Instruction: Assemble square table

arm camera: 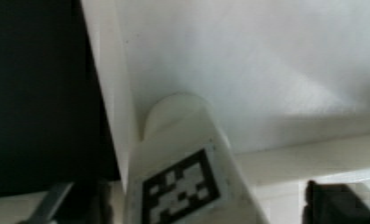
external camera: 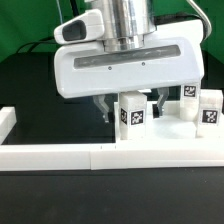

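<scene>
A small white table leg point(external camera: 132, 113) with a black-and-white tag stands upright just behind the white border wall. My gripper point(external camera: 132, 108) hangs over it, a dark finger on either side. In the wrist view the same leg point(arm camera: 182, 170) rises between the fingers point(arm camera: 347, 197). A gap shows on each side of it, wider on one side, so the jaws stand open around the leg without pressing it. Beneath the leg lies the broad white tabletop point(arm camera: 253, 70). In the exterior view my hand leaves most of the tabletop in view.
Two more tagged legs point(external camera: 186, 106) point(external camera: 210, 112) stand close together at the exterior view's right. The long low white border wall point(external camera: 100, 155) runs across the front, and a white block point(external camera: 5, 120) sits at its left end. The table surface point(external camera: 30, 90) is black.
</scene>
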`<move>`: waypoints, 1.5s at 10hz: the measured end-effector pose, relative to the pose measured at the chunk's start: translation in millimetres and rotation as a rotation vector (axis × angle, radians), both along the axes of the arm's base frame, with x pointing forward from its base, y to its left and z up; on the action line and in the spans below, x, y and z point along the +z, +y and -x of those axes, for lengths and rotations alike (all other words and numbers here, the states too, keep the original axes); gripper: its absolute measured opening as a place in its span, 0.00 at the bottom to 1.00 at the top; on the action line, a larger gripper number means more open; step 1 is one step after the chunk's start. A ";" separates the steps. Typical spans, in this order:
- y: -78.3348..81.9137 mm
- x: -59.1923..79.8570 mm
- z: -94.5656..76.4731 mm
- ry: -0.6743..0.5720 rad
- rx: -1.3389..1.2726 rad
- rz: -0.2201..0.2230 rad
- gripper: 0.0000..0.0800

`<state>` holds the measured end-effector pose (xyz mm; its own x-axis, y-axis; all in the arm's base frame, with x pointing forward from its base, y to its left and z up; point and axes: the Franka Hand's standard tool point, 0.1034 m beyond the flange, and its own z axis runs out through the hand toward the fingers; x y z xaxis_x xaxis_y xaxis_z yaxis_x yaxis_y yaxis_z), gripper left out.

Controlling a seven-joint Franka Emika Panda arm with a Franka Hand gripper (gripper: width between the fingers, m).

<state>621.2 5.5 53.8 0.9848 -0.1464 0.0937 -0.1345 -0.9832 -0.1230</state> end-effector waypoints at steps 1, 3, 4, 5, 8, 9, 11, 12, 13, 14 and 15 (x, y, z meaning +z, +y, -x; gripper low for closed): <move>0.1 -0.1 0.0 0.006 -0.057 -0.007 0.47; -3.7 0.0 0.2 0.021 -0.205 -0.020 0.34; -4.0 0.1 0.2 0.031 -0.301 -0.031 0.34; -4.1 0.1 0.2 0.038 -0.361 -0.039 0.34; -0.6 -1.1 -1.3 0.183 -0.992 -0.076 0.34; 1.0 -1.8 -1.4 0.215 -1.133 -0.088 0.34; 1.2 -1.8 -1.6 0.222 -1.224 -0.096 0.34; 1.3 -1.8 -1.9 0.228 -1.302 -0.102 0.34; 1.6 -1.7 -2.3 0.232 -1.363 -0.108 0.34; 1.5 -1.7 -2.6 0.240 -1.454 -0.115 0.34; 1.1 -1.1 -3.1 0.262 -1.618 -0.133 0.34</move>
<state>624.4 6.5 52.7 -0.2039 -0.9693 -0.1374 -0.9786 0.2059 0.0000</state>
